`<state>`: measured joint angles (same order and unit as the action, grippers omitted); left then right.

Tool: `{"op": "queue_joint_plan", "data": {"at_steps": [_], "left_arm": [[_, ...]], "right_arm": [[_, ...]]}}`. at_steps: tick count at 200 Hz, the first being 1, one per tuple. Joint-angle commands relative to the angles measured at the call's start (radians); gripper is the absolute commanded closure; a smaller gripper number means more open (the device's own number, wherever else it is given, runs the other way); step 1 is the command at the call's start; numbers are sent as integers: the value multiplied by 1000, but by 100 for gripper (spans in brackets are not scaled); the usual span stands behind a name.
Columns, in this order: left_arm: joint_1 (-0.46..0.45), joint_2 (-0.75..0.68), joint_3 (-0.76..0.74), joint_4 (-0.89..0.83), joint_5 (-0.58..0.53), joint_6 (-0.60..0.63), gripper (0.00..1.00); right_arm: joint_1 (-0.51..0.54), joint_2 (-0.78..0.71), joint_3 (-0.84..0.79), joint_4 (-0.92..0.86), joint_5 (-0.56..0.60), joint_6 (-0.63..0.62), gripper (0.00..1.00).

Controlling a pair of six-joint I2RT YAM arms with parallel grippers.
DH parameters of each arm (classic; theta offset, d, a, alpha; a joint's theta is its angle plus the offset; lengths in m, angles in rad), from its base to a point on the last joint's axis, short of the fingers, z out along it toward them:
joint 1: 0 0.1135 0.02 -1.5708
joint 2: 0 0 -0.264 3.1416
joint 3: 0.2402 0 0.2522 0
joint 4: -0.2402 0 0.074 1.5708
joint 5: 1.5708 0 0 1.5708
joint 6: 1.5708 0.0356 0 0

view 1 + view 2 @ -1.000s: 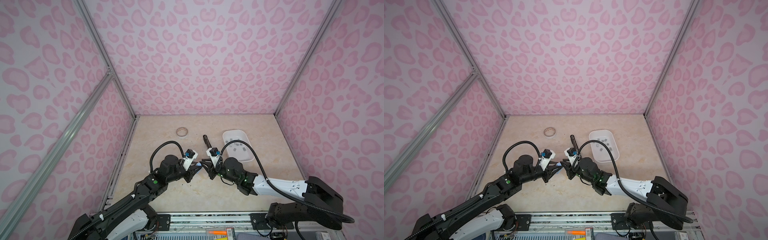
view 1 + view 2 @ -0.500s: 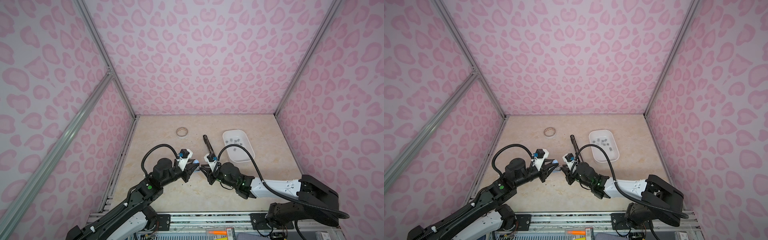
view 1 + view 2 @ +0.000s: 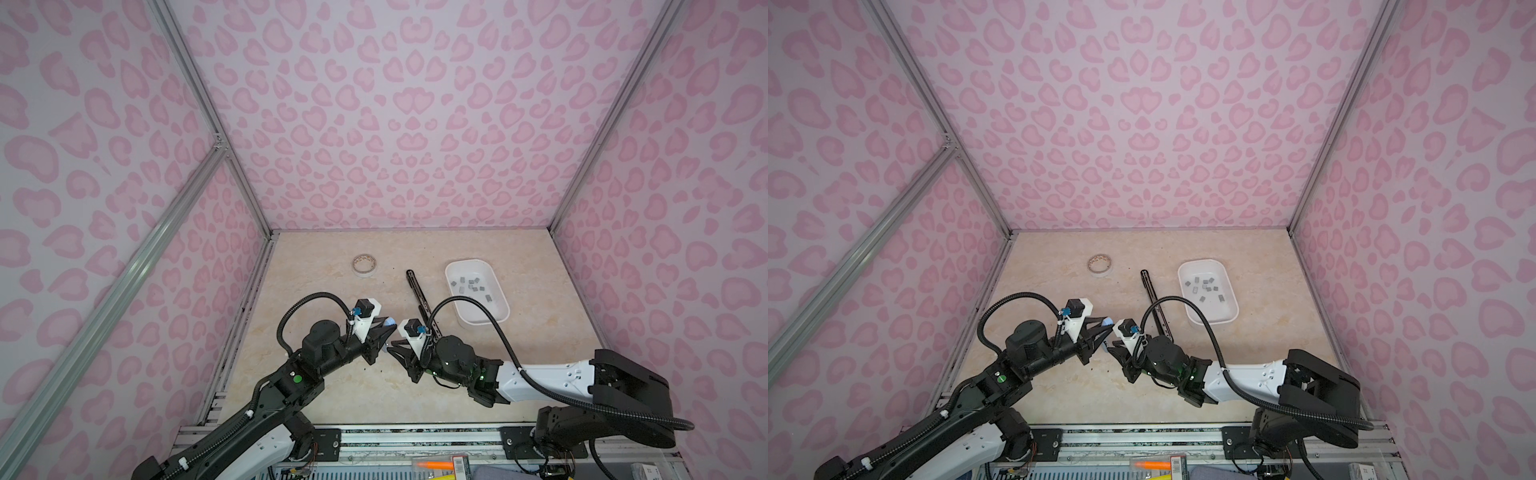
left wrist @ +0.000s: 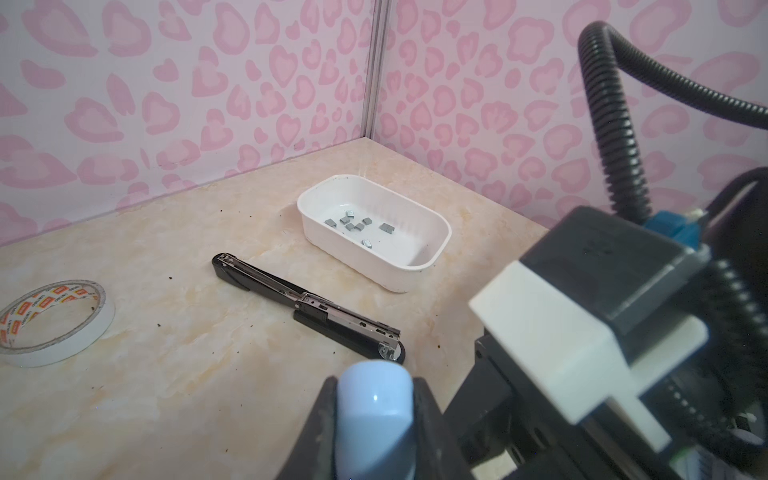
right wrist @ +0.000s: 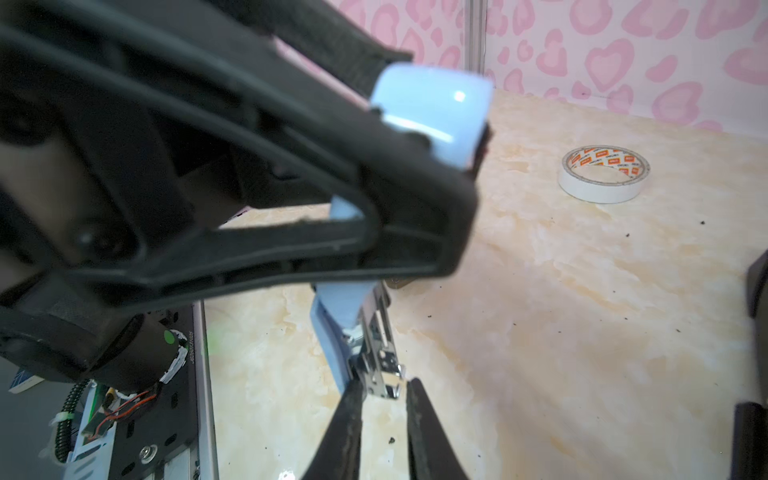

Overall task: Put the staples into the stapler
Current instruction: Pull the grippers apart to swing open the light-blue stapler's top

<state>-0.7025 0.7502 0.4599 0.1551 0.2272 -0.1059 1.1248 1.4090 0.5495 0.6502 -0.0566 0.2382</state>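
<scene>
- Left end effector (image 4: 376,419) clamped on blue stapler (image 5: 430,120).
- Left wrist, not right: staples (image 4: 353,224) in tray (image 4: 432,257).
- Right wrist alone: right end effector (image 5: 380,411) slightly parted at metal rail (image 5: 384,365), hold unclear.

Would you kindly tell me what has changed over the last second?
Both arms shifted a little leftward in both top views, the right also nearer. The left gripper stays shut on the light blue stapler; the right gripper followed at its metal end, jaws either side, grip unclear. The black stapler, tape roll, tray and staples stayed put.
</scene>
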Motion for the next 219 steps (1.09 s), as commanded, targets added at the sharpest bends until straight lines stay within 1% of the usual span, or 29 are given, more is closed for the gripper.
{"op": "queue_joint_plan", "data": {"at_steps": [1,25,47,60,70,83,102,121,142,157,175,199,219], "left_arm": [[0,-8,-10,70,-9,-3,96],[1,-18,-21,82,12,21,96],[0,-20,-26,91,81,59,96],[0,-16,-23,97,152,90,96],[1,-10,-24,105,217,113,96],[0,-3,-20,112,301,141,96],[0,5,-15,113,429,183,96],[0,2,-16,115,512,209,96],[1,-2,-13,109,549,225,96],[0,-2,-10,105,573,234,96],[0,-1,-9,101,589,238,96],[0,-4,-6,98,588,238,96],[0,-9,-9,93,579,236,96]], "right_arm": [[3,-21,-40,62,13,-36,65],[1,-88,-111,88,18,-88,50],[-6,-169,-179,123,-20,-136,36],[-19,-216,-219,153,-74,-163,29],[-30,-247,-245,180,-142,-183,25],[-44,-279,-272,217,-226,-205,22],[-63,-316,-297,246,-313,-225,19],[-83,-324,-308,273,-395,-232,18],[-95,-312,-294,270,-443,-231,19],[-94,-285,-277,283,-489,-232,22],[-95,-237,-247,310,-528,-217,28],[-95,-167,-204,340,-547,-193,37],[-94,-123,-179,365,-555,-169,47]]}}
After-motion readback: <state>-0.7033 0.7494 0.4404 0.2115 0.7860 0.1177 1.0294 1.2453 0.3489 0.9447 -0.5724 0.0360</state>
